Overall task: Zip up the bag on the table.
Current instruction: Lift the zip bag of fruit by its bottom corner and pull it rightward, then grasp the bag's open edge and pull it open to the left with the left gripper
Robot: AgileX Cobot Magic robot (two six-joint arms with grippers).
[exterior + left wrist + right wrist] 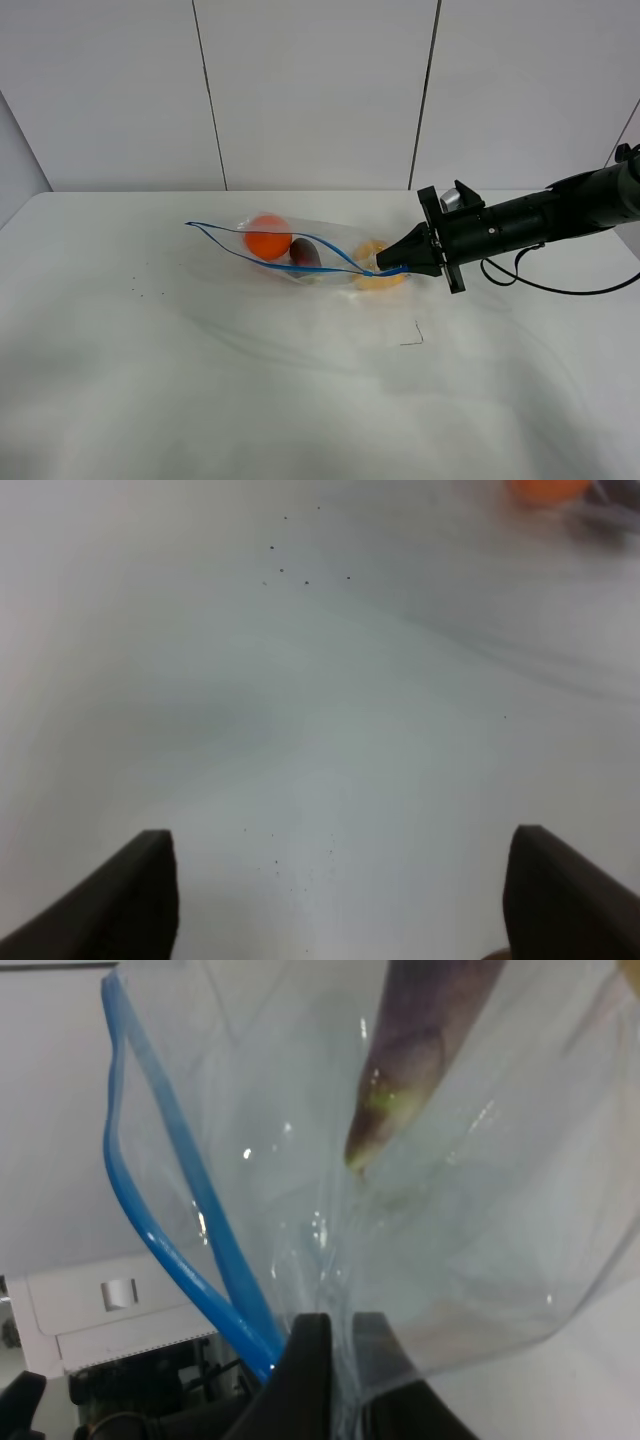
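The clear bag (pixel 300 250) lies in the middle of the white table (pixel 200 380), with orange, purple and yellow produce inside. Its blue zipper strip (pixel 255 245) runs along the edge, and the two tracks stand apart. My right gripper (pixel 397 266) reaches in from the right and is shut on the bag's right end by the zipper. In the right wrist view the right gripper (pixel 342 1360) pinches the clear plastic of the bag (pixel 480 1240) just beside the blue zipper strip (pixel 160 1200). My left gripper (pixel 340 900) hangs open over bare table (pixel 320 730); it does not show in the high view.
A small dark mark (pixel 412 335) and a few specks (pixel 140 292) lie on the tabletop. The right arm's cable (pixel 560 288) trails over the table's right side. A white panelled wall (pixel 320 90) stands behind the table.
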